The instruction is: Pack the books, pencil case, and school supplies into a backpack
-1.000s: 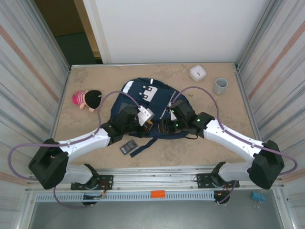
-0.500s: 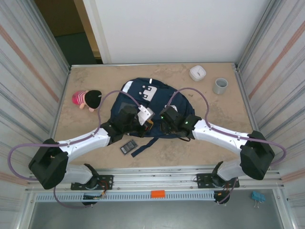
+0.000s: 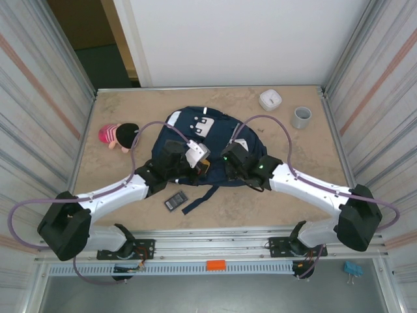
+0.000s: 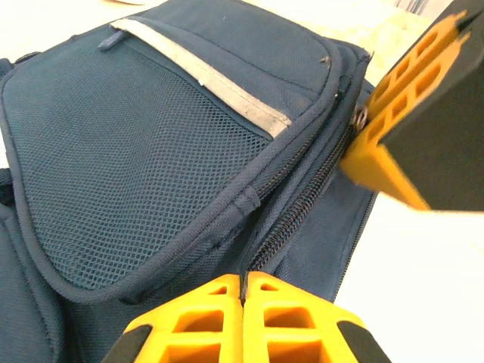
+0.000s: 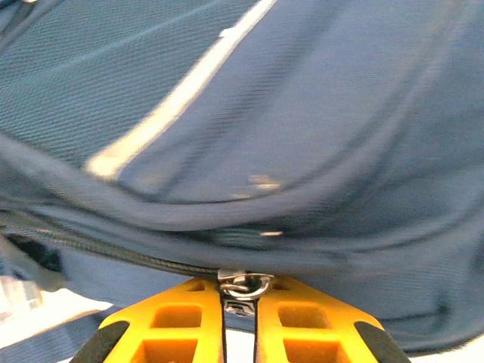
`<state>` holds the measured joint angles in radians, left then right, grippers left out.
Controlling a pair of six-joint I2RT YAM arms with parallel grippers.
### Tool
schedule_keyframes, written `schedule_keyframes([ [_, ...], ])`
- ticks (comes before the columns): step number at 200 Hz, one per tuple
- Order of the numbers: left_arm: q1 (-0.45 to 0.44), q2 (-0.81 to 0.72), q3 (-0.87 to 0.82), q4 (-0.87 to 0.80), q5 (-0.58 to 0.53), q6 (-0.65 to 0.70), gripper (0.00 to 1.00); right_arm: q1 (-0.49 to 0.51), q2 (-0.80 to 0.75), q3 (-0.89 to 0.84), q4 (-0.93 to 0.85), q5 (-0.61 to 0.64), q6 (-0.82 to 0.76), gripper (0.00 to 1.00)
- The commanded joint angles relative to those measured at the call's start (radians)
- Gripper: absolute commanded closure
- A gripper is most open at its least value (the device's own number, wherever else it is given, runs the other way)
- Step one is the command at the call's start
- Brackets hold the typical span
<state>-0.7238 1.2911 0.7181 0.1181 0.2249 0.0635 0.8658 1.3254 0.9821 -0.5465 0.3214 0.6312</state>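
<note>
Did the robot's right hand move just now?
Yes. The right gripper slid slightly right across the backpack, a little nearer the grey cup, and now pinches the zipper pull.

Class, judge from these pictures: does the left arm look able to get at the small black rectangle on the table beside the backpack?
Probably yes, though not right away: the black rectangle lies uncovered beside that arm, but the left end effector is shut on the backpack and must let go first.

Arms [image 3: 111,192] white w/ blk joints, purple cables [image 3: 264,117]; left gripper [image 4: 243,295], right gripper [image 5: 240,302] orange.
</note>
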Motion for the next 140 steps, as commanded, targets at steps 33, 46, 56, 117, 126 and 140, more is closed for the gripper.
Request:
schedule_keyframes([
  [33,0.06,-0.059,-0.006,-0.095,-0.085,0.026,1.0,-0.163,-0.084,-0.001,-0.141,0.0,-0.064,0.98],
  [46,0.064,-0.067,-0.013,-0.099,-0.085,0.031,1.0,-0.199,-0.093,-0.011,-0.137,-0.056,-0.085,0.98],
  [56,0.066,-0.072,-0.015,-0.102,-0.089,0.036,1.0,-0.236,-0.101,-0.024,-0.113,-0.141,-0.115,0.98],
  [117,0.03,-0.075,-0.022,-0.043,0.082,0.12,0.6,-0.289,-0.112,-0.032,-0.023,-0.628,-0.204,0.98],
  [126,-0.006,-0.067,-0.021,-0.043,0.061,0.21,0.47,-0.289,-0.108,-0.022,-0.028,-0.678,-0.212,0.98],
  [140,-0.059,-0.045,-0.026,-0.019,0.003,0.356,0.39,-0.29,-0.106,-0.004,-0.054,-0.715,-0.228,0.98],
])
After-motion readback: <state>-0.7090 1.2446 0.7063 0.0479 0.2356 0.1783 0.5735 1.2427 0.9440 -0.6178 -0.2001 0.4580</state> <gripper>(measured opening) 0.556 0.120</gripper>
